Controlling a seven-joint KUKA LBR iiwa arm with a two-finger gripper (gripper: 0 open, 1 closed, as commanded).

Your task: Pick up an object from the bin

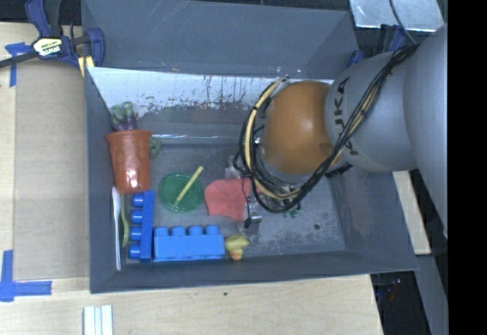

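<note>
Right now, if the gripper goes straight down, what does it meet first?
Probably the right edge of the flat red piece below the gripper; depth is unclear, so it might touch the bare bin floor just beside it.

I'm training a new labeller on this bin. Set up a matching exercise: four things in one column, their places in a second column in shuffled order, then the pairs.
Things
1. orange cup
2. green round dish
3. red flat piece
4. long blue brick

Places
A. along the wall at the bottom of the view
B. right beside the gripper
C. against the left wall of the bin
D. on the floor, just left of the red flat piece

Pairs: 1-C, 2-D, 3-B, 4-A
</note>
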